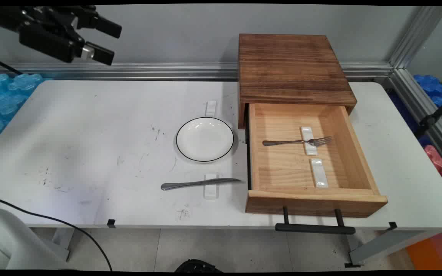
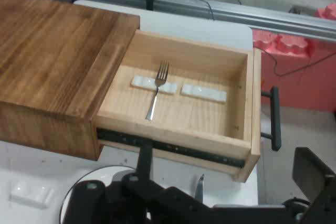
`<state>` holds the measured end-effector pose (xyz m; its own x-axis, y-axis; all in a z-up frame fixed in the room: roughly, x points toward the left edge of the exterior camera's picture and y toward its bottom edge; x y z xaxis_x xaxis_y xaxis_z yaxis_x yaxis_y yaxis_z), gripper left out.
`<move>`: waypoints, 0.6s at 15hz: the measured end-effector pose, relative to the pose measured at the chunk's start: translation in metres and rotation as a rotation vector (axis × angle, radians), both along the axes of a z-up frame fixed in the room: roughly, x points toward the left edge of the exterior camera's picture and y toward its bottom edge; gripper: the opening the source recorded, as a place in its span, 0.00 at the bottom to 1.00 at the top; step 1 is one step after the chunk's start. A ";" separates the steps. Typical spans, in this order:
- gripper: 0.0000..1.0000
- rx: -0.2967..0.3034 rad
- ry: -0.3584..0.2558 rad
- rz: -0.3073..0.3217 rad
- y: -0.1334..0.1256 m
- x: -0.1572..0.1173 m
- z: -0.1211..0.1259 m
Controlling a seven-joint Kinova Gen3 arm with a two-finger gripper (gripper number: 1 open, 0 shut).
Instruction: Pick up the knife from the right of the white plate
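Gripper (image 1: pixel 104 40) is raised at the upper left, jaws parted and nothing held, well apart from everything. A knife (image 1: pixel 200 183) is laid across a white rest (image 1: pixel 210 187) below a plate (image 1: pixel 205 138). Rightward, a fork (image 1: pixel 297 142) is seen inside the open drawer (image 1: pixel 313 199).

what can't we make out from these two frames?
- Main view: the box's inside behind the drawer is hidden by its top.
- Main view: the rest behind the plate is partly hidden by the plate's rim.
- Hand view: plate and knife are mostly hidden by the gripper's linkage.
- Hand view: a rest at lower left is blurred.
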<state>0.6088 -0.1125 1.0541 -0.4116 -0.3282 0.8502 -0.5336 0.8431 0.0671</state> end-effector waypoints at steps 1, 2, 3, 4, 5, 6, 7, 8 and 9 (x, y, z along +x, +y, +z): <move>1.00 0.000 0.007 0.004 0.000 -0.001 0.002; 1.00 0.000 0.017 0.012 -0.002 -0.002 0.003; 1.00 0.001 0.026 0.021 -0.004 -0.006 0.003; 1.00 0.005 0.033 0.028 -0.008 -0.011 0.002; 1.00 0.009 0.036 0.026 -0.011 -0.019 0.000; 1.00 0.015 0.032 0.016 -0.015 -0.029 -0.004; 1.00 0.021 0.025 0.004 -0.019 -0.039 -0.007; 1.00 0.027 0.011 -0.010 -0.023 -0.049 -0.012; 1.00 0.033 -0.009 -0.026 -0.028 -0.060 -0.017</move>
<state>0.5488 -0.1404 1.0373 -0.4279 -0.3450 0.8354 -0.5125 0.8539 0.0902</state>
